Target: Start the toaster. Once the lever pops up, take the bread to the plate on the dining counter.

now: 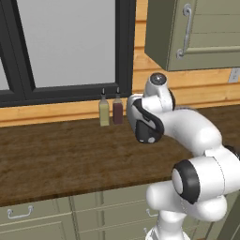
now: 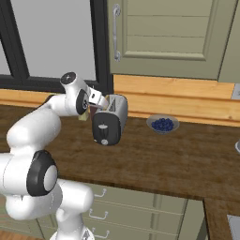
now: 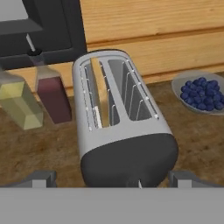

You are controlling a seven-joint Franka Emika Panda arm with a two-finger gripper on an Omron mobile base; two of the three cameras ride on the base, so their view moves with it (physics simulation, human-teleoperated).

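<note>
The silver toaster [image 3: 122, 122] stands on the wood wall counter, its rounded black end panel [image 3: 131, 164] turned toward the hand. A pale slice of bread [image 3: 99, 94] sits upright in its left slot; the right slot is empty. My gripper [image 3: 113, 179] is open, one fingertip [image 3: 41, 178] on each side of the black end and apart from it. From the right base view the gripper [image 2: 100, 100] hovers just above the toaster [image 2: 112, 119] at its near end. The plate and the dining counter are out of view.
A yellow bottle [image 3: 19, 103] and a dark red bottle [image 3: 53, 94] stand left of the toaster, against the window sill. A bowl of blueberries [image 2: 162, 124] sits to its right. A wall cabinet [image 2: 164, 33] hangs above.
</note>
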